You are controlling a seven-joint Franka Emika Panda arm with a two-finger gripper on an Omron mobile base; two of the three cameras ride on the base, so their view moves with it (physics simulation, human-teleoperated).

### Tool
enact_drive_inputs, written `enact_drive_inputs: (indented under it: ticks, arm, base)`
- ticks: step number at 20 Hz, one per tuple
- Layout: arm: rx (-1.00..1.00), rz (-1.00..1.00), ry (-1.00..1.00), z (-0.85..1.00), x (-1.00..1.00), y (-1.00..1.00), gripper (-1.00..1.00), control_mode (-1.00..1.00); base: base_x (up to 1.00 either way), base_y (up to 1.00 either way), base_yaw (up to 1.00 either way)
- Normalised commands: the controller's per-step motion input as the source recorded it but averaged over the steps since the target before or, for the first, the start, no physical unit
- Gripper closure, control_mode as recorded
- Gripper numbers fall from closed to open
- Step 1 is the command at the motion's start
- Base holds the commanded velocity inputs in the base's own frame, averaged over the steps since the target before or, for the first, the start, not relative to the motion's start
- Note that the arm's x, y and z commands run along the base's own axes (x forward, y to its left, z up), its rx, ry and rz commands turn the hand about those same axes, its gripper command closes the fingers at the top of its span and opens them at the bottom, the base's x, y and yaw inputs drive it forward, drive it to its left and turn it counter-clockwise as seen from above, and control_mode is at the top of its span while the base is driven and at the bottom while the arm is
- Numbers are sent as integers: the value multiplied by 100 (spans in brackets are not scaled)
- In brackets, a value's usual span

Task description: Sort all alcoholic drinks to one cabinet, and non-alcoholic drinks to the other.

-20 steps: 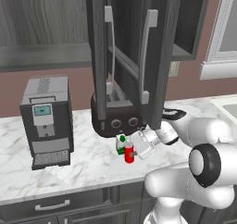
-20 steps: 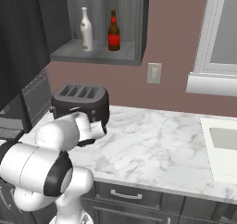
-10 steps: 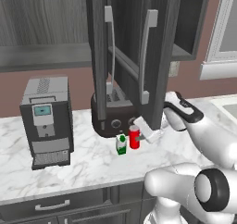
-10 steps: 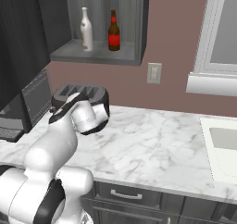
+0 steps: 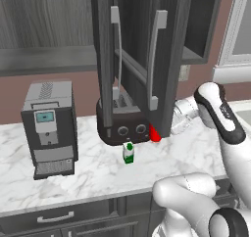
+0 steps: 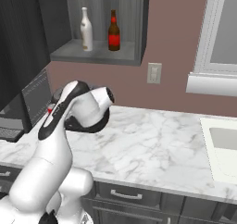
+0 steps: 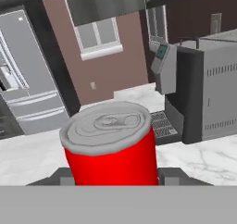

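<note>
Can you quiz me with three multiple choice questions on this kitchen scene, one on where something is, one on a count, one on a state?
1. Where is the green-and-white bottle?
A. On the counter before the toaster
B. In the sink
C. On the coffee machine

2. How many bottles stand in the open cabinet?
A. One
B. Two
C. Four

3. What is the gripper doing?
A. Open, holding nothing
B. Shut on the red can
C. Shut on a cabinet handle

Answers: 1 A, it stands on the marble by the toaster. 2 B, a pale bottle and a brown beer bottle. 3 B, finger tips flank the can.
</note>
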Motion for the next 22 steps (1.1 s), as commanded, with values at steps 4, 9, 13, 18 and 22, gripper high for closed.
enact_drive_inputs:
  ticks: [4,9,13,18,22]
  arm:
    - [0,-9,0,100,-30,-34,100,-100]
    - [0,-9,0,98,-30,-32,100,-100]
    - [0,-5,0,77,-34,-37,100,-100]
    - [0,0,0,26,-32,-44,100,-100]
    - [0,0,-1,9,-45,-49,100,-100]
  base:
    - [0,0,0]
    - [0,0,0]
    - [0,0,0]
    - [0,0,0]
    - [0,0,0]
